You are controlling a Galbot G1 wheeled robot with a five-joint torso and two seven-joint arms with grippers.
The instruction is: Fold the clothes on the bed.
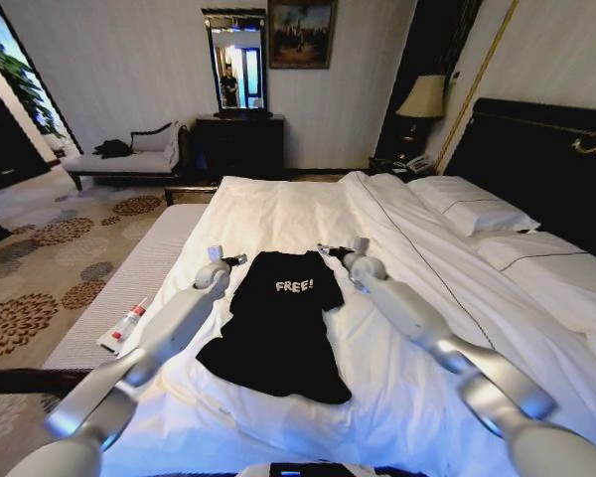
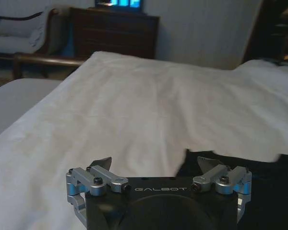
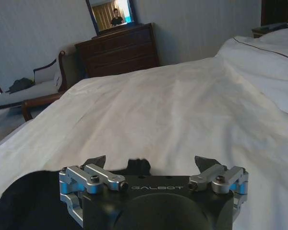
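Grippers, the left gripper (image 1: 236, 260) and right gripper (image 1: 326, 248), are held wide open by the sleeves of the soft black "FREE!" T-shirt (image 1: 278, 323), spread on the big white bed (image 1: 298, 214).

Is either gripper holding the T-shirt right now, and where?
Nothing is held: left gripper and right gripper hover open at the T-shirt's shoulders.

Loads of open duvet (image 1: 278, 214) past the T-shirt (image 1: 278, 323) toward the far side of the bed (image 1: 536, 159). Pillows (image 1: 472, 207) crowd the right; a small bottle (image 1: 127, 323) sits on the bench at left.
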